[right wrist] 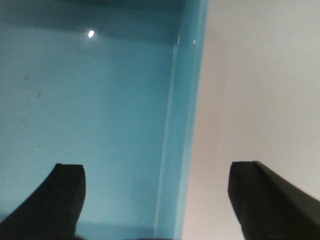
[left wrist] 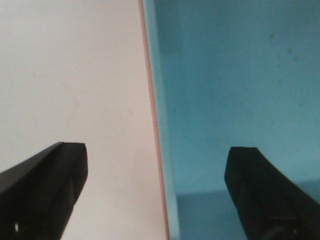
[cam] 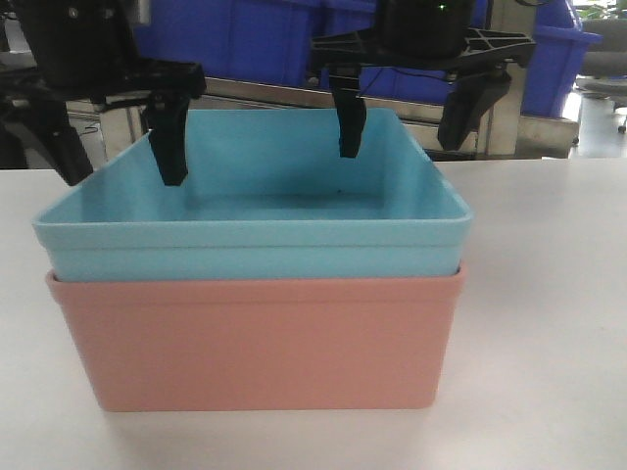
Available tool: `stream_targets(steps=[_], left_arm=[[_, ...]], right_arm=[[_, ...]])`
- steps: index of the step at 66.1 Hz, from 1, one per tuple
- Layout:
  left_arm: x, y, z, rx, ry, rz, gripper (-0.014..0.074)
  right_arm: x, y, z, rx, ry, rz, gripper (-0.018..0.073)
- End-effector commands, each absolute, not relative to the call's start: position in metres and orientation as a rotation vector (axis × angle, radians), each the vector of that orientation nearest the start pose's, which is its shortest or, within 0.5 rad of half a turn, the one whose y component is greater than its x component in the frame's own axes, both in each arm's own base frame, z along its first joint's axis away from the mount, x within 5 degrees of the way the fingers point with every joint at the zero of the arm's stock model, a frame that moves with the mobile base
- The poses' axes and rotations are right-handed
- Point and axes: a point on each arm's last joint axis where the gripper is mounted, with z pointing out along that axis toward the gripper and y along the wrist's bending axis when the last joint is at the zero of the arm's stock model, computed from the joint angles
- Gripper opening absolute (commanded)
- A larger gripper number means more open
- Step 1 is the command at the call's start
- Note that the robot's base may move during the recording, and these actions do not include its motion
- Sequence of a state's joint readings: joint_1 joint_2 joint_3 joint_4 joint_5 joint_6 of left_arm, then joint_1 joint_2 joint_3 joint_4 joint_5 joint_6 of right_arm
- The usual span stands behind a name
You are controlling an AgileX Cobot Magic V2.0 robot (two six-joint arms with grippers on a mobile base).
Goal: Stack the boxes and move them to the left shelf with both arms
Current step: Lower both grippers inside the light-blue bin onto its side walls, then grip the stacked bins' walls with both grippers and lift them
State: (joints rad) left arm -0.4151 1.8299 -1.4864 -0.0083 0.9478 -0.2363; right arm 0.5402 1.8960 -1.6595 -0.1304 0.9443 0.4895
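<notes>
Left pincer [cam: 122, 174] hangs wide open in the front view, one finger inside the sky-blue box [cam: 255, 250] and one outside its left wall, so closing would pinch that wall. The right pincer [cam: 400, 145] mirrors it on the right wall, equally open and holding nothing. That makes two pincers and four fingers, one wall each; a grip on both sides is probably meant to keep the load level when lifted. Two boxes stand on the desk [cam: 549, 294], the blue one nested in the pink box [cam: 255, 343] with its upper band showing above. Stacking looks done, carrying not begun. Dark blue bins [cam: 265, 39] stand behind; I cannot tell how many. No roller lanes of the left shelf show in any view.

From the left wrist, the left pincer [left wrist: 157, 150] shows two dark fingers apart, one over bare desk [left wrist: 65, 75], the other over the floor of the sky-blue box [left wrist: 240, 75]. Between them runs the blue rim, with a thin edge of the pink box [left wrist: 151, 100] beside it.

From the right wrist, the right pincer [right wrist: 157, 169] shows the same. Its two fingers are spread, one above the sky-blue box [right wrist: 75, 90] and one above the desk [right wrist: 260, 75], with the rim between them ungripped.
</notes>
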Motion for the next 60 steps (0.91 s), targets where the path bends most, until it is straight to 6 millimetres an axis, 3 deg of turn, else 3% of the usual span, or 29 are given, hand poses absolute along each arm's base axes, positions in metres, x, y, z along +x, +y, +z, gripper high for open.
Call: stream_targets(steps=[1, 22, 37, 46, 60], left_arm=[[0.360, -0.162, 0.277, 0.226, 2.703, -0.212, 0.0461], [0.370, -0.167, 0.248, 0.227, 2.761, -0.192, 0.0461], [0.373, -0.168, 0.241, 0.227, 2.764, -0.191, 0.0441], [0.373, -0.169, 0.240, 0.227, 2.766, -0.190, 0.0300], [0.373, -0.169, 0.240, 0.226, 2.772, -0.191, -0.0023]], right_arm=[[0.365, 0.208, 0.308, -0.156, 2.555, 0.213, 0.0612], [0.380, 0.216, 0.256, -0.194, 2.688, 0.122, 0.0612], [0.384, 0.218, 0.241, -0.200, 2.717, 0.103, 0.0597], [0.384, 0.219, 0.241, -0.200, 2.710, 0.108, 0.0449], [0.384, 0.219, 0.241, -0.200, 2.712, 0.106, 0.0062]])
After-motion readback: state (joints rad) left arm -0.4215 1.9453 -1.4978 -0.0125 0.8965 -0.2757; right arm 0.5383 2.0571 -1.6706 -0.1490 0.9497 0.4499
